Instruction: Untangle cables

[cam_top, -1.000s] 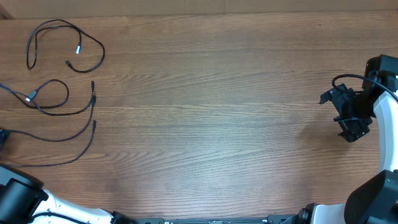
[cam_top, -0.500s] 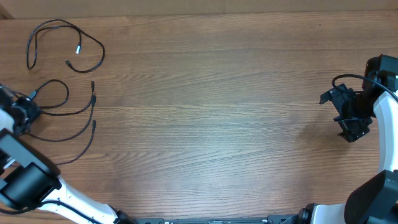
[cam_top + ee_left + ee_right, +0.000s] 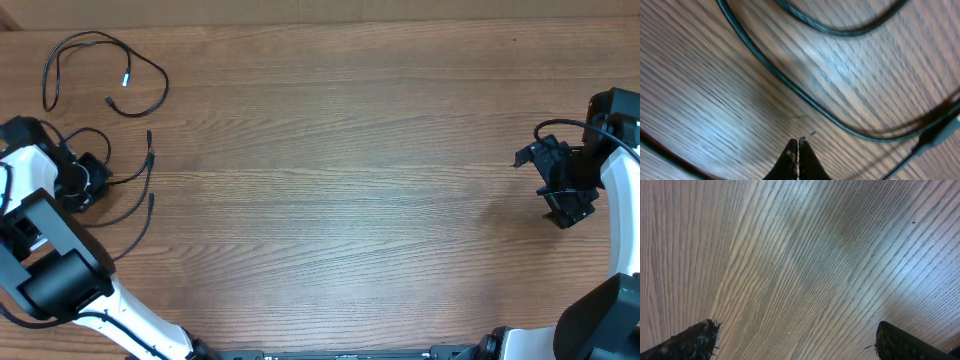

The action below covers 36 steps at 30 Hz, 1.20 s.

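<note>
The cables lie at the table's left end. One cable forms a loose loop of its own at the far left corner. Below it, several thin black cables curve side by side, and my left gripper sits low over their left part, hiding it. In the left wrist view its fingertips are pressed together with nothing showing between them, just above the wood. A cable arcs past in front, and a plug end shows at right. My right gripper hangs open over bare wood at far right.
The left arm's white and black links cover the table's front left corner. A thick black cord runs along the right arm. Wood tabletop stretches between the two arms.
My left arm has swung in from the left edge over the lower cables, and its jaws have closed. The right arm has not moved.
</note>
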Available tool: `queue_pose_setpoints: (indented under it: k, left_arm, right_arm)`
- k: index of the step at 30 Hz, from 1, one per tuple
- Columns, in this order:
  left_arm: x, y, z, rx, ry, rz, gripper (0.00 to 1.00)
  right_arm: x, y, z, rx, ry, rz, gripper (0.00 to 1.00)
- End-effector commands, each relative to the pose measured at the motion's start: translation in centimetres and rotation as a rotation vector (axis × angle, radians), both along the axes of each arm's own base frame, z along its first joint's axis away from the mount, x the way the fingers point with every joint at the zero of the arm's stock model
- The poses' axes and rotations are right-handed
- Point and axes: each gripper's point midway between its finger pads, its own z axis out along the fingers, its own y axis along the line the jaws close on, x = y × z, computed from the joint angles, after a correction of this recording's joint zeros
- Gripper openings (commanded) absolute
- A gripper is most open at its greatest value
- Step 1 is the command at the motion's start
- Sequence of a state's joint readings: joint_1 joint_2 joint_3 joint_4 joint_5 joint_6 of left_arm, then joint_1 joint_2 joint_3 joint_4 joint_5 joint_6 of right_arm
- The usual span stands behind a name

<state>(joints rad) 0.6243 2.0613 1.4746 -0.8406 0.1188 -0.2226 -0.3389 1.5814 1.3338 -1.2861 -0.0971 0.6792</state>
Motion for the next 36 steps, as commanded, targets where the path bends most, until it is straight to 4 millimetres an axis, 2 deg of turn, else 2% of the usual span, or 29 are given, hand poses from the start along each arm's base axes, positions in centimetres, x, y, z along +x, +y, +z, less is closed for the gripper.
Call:
queue_pose_setpoints:
  k: [1,8,13,26,36]
  left_arm:
    - [-0.1,-0.8,0.0,-0.013,0.016,-0.008,0.05]
    - [-0.2,-1.6,-0.3,-0.028,0.024,-0.027,0.04]
    - [-0.5,-2.8,-1.3,-0.042,0.043,-0.047,0.04]
    - [0.6,-6.1,-1.9,-0.04,0.054,-0.133,0.04]
    - [-2.5,-4.9,-2.1,0.048,0.217,-0.126,0.04]
  right_arm:
    - [0.0,-0.1,0.1,-0.006,-0.006,0.005,1.0]
    - [0.0,-0.1,0.1,-0.006,-0.006,0.006,1.0]
    - [0.0,-0.1,0.1,-0.005,-0.006,0.005,1.0]
    - [0.0,-0.1,0.1,-0.006,-0.006,0.006,1.0]
    - [0.0,-0.1,0.1,-0.006,-0.006,0.006,1.0]
